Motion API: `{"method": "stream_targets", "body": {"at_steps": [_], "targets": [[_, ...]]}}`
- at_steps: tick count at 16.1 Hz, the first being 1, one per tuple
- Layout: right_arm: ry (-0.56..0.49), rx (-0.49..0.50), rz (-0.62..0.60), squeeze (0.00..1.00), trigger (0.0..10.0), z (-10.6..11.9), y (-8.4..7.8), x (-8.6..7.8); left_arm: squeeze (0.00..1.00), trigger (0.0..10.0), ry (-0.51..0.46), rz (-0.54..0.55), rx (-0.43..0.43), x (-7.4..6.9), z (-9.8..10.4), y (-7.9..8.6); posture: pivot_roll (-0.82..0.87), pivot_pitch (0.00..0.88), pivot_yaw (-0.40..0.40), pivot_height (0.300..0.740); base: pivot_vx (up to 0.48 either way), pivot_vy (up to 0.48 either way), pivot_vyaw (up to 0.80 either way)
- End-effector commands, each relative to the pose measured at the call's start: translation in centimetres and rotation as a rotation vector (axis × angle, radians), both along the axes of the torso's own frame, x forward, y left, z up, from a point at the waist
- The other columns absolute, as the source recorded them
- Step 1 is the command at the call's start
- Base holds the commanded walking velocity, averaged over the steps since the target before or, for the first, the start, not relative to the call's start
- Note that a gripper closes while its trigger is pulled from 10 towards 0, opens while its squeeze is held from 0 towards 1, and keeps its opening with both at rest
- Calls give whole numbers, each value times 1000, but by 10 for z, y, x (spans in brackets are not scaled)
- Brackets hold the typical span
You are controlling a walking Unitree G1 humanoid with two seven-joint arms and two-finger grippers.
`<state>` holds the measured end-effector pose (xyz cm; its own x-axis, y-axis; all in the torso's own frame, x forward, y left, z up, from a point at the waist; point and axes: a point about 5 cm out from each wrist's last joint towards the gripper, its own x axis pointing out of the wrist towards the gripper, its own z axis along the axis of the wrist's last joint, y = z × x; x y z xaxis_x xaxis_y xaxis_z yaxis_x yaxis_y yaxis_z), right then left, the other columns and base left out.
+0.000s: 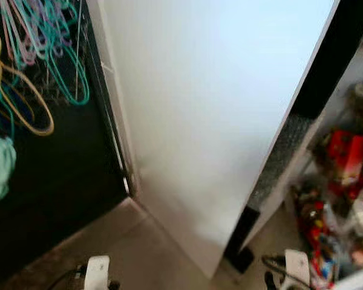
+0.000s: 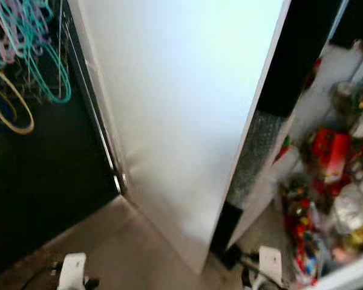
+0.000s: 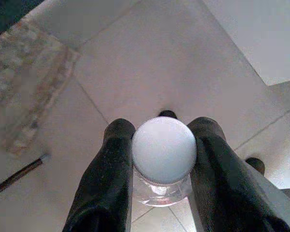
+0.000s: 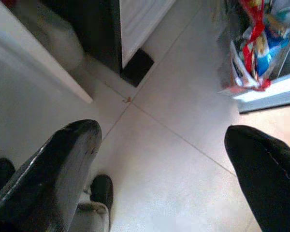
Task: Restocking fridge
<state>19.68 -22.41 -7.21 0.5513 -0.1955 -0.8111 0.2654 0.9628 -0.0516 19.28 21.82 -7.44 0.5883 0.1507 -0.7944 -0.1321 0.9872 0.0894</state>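
Broad white panel standing through the middle of the scene, its dark edge and textured strip running down the right side. Right of it, door shelves (image 2: 333,199) already crowded with red packets, jars and wrapped goods, blurred and hard to name singly. Far left, a dark recess hung with teal, pink and yellow hangers (image 1: 30,54); pale tiled floor (image 1: 157,254) below.

Down near the floor on the left, left gripper (image 3: 162,159) clamped on a clear bottle (image 3: 163,151), white cap up, one black finger pressed to each side. Bottle low at the robot's left side, well apart from the shelves.

On the right, right gripper (image 4: 164,154) hanging with jaws wide apart, nothing between them but bare tile.

Judging progress: door open, item in hand, not yet shelved. Carrying over and placing seemingly left to do.
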Motion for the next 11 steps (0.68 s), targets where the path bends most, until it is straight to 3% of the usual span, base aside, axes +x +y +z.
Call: {"method": "stream_targets", "body": {"at_steps": [1,4,7,11], "targets": [[5,0,-14,0,10000,0,-4,-2,0,10000,21,-13,9,-2,-2,-1,73,0,-47,740,0,-315,0],[12,-6,19,0,10000,0,-4,-1,0,10000,21,-13,11,-1,-1,-1,73,0,-45,740,0,-314,0],[8,-13,16,0,10000,1,-7,-1,0,10000,23,-12,8,-2,-1,-1,73,0,-45,740,0,-314,717],[5,-9,0,0,10000,2,-9,-1,0,10000,24,-11,7,-1,-1,-2,70,0,-48,740,0,-314,0]]}}
